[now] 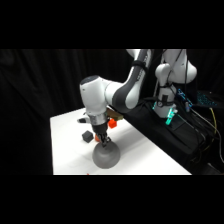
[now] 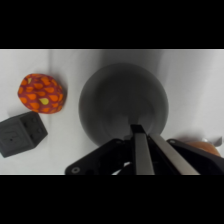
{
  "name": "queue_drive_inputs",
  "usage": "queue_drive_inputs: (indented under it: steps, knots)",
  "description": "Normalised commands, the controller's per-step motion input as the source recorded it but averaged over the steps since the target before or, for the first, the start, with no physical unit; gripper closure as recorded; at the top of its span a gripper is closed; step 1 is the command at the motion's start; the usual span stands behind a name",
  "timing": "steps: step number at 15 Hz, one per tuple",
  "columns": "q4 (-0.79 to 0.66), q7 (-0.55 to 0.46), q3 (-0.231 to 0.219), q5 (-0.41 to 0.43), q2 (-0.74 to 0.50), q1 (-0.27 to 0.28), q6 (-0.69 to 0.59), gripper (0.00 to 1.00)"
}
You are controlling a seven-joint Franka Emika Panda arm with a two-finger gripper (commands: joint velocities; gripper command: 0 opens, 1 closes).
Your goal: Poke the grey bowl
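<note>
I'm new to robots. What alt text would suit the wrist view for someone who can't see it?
The robot's hand, fingers together, points down onto a large grey bowl lying dome-up on a white table. An orange patterned ball and a dark grey cube sit beside it.

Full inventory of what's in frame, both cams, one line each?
Matte grey dome-shaped bowl: 1, grey, near front of table, directly under the pincer.
Small dark grey cube: 1, dark grey, on the table beside the bowl.
Orange and red patterned ball: 1, orange-red with yellow spots, next to the cube.
Small red block: 1, red, behind the arm's wrist.
White table: 1, white, under everything.
White Franka arm: 1, reaching from upper right.
Pincer: 1, black, fingers together at the bowl's top.
</note>
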Motion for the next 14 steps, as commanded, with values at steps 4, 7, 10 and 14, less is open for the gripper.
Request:
queue_drive_inputs:
  steps: [4, 7, 10, 14]
  knots:
    - [-0.05, -0.13, 0.028, 0.060, 0.07, -0.021, 0.24, 1.00]
    - [-0.06, -0.09, 0.020, 0.050, 0.00, -0.015, 0.18, 1.00]
    - [-0.09, -0.04, 0.023, 0.074, -0.21, -0.010, -0.06, 1.00]
    - [-0.08, -0.07, 0.032, 0.103, -0.38, -0.027, -0.20, 1.00]
